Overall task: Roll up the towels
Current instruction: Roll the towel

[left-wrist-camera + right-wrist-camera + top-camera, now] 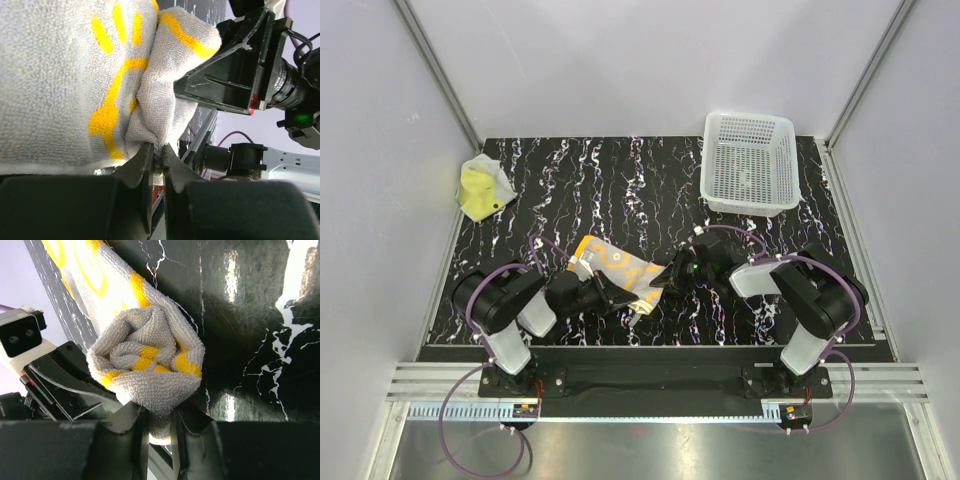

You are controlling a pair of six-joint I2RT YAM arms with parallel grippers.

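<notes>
Tabletop (620,180), left claw (159,159), right claw (159,420) — pinching orange towel (620,268)

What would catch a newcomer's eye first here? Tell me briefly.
The orange towel lies at the near middle of the table. Both the left gripper and the right gripper pinch it, and one end is loosely curled. A crumpled yellow towel lies at the far left corner, and a white basket stands at the far right.

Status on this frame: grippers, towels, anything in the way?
Left gripper shut on orange towel. Right gripper shut on its curled end. Yellow towel bunched far left. Basket far right, not obstructing.
</notes>
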